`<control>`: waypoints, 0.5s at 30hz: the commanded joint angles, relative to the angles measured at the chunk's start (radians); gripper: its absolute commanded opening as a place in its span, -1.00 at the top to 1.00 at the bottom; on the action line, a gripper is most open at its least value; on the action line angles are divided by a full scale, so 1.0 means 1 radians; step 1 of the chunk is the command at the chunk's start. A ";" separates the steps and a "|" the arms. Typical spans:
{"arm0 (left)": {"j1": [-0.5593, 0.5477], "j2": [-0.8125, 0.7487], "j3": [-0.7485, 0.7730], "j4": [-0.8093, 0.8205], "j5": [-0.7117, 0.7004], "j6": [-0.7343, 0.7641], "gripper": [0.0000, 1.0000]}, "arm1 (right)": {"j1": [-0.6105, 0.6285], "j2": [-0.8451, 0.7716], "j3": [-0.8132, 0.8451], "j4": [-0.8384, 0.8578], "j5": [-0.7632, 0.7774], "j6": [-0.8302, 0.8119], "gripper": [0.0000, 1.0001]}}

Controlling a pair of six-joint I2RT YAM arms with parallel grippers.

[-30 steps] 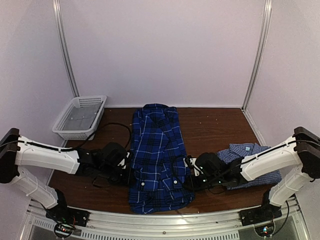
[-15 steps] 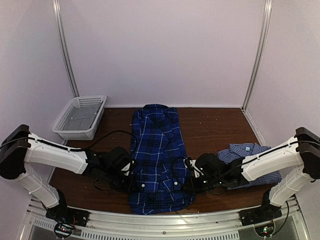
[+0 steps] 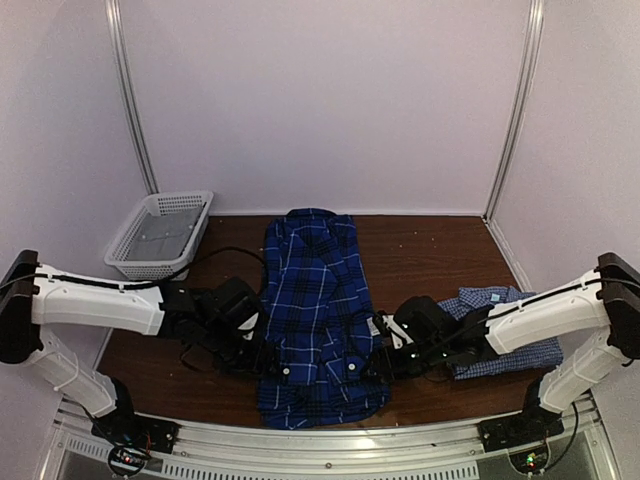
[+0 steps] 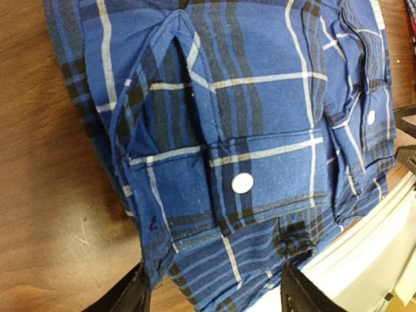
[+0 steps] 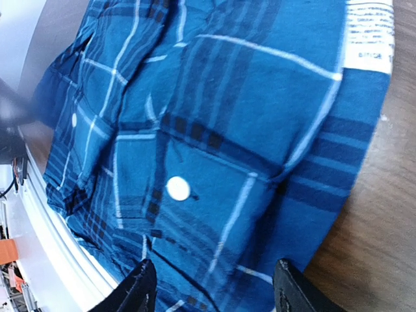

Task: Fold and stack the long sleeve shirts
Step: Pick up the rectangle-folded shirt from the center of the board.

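Squarely between the left tool [image 4: 214, 296] and right tool [image 5: 214, 289], both parted, lies the plaid shirt [image 3: 318, 300].

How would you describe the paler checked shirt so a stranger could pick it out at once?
Start at the brown table and look to its right side, near the front edge. There, partly under the right arm, lies a folded bundle: the pale shirt. Its fine blue-white check sets it apart from the long dark plaid shirt in the middle.
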 commanded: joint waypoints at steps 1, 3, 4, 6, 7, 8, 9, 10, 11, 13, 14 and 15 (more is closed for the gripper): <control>-0.004 -0.046 0.047 -0.084 -0.020 -0.048 -0.40 | -0.058 -0.049 -0.020 -0.041 -0.044 -0.011 -0.31; 0.005 -0.077 0.035 -0.085 -0.028 -0.064 -0.41 | -0.079 -0.062 -0.041 -0.031 -0.059 -0.014 -0.34; 0.015 -0.094 0.020 -0.074 -0.029 -0.071 -0.41 | -0.086 -0.064 -0.048 -0.023 -0.066 -0.015 -0.36; 0.041 -0.138 -0.021 -0.044 -0.025 -0.082 -0.41 | -0.094 -0.061 -0.054 -0.009 -0.084 -0.020 -0.41; 0.058 -0.165 -0.048 -0.023 -0.020 -0.088 -0.41 | -0.094 -0.058 -0.055 -0.006 -0.087 -0.021 -0.43; 0.075 -0.192 -0.077 0.004 -0.007 -0.090 -0.41 | -0.094 -0.057 -0.058 0.003 -0.092 -0.019 -0.45; 0.097 -0.227 -0.110 0.035 0.008 -0.089 -0.41 | -0.095 -0.055 -0.066 0.018 -0.097 -0.012 -0.47; 0.120 -0.254 -0.146 0.063 0.022 -0.091 -0.41 | -0.095 -0.054 -0.077 0.039 -0.106 -0.004 -0.48; 0.143 -0.279 -0.182 0.096 0.042 -0.092 -0.41 | -0.096 -0.052 -0.089 0.056 -0.114 0.010 -0.49; 0.186 -0.321 -0.262 0.175 0.090 -0.097 -0.39 | -0.096 -0.042 -0.102 0.098 -0.128 0.024 -0.49; 0.206 -0.333 -0.296 0.214 0.114 -0.100 -0.39 | -0.096 -0.036 -0.106 0.108 -0.129 0.029 -0.49; 0.223 -0.342 -0.328 0.247 0.135 -0.102 -0.38 | -0.097 -0.033 -0.111 0.117 -0.127 0.036 -0.49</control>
